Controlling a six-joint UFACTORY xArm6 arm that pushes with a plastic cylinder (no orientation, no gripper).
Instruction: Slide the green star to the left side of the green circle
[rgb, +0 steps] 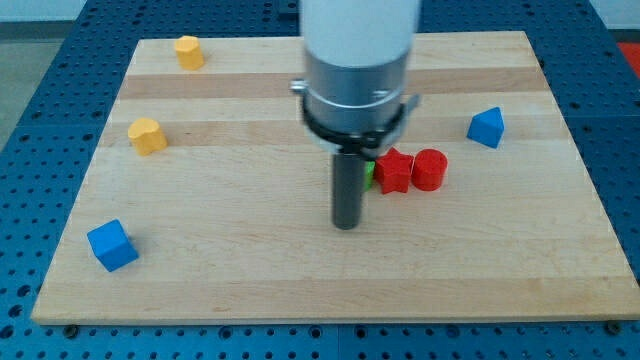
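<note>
table (300, 270): a light wooden board was seen lying on a blue pegboard surface; everything below is placed relative to the rod's tip.
tip (346, 226): the dark rod's lower end was found roughly mid-table, hanging under the big silver and white arm body.
hand: none was fitted, so there was nothing to be open or clenched, just the plain rod.
green block (369, 171): only a thin sliver could be seen, just up and to the view's right of the tip, mostly hidden behind the rod. Star or circle couldn't be told, tbh, and only one green piece was spotted.
red star-like block (394, 170): placed right next to the green sliver, up and to the right of the tip.
red cylinder (430, 169): touching the red star-like block, further right.
blue block right (486, 127): well off toward the upper right.
blue cube (111, 245): far to the left, slightly lower.
yellow block near (147, 135): far up-left.
yellow block far (188, 51): way up-left, near the table's top edge.
</note>
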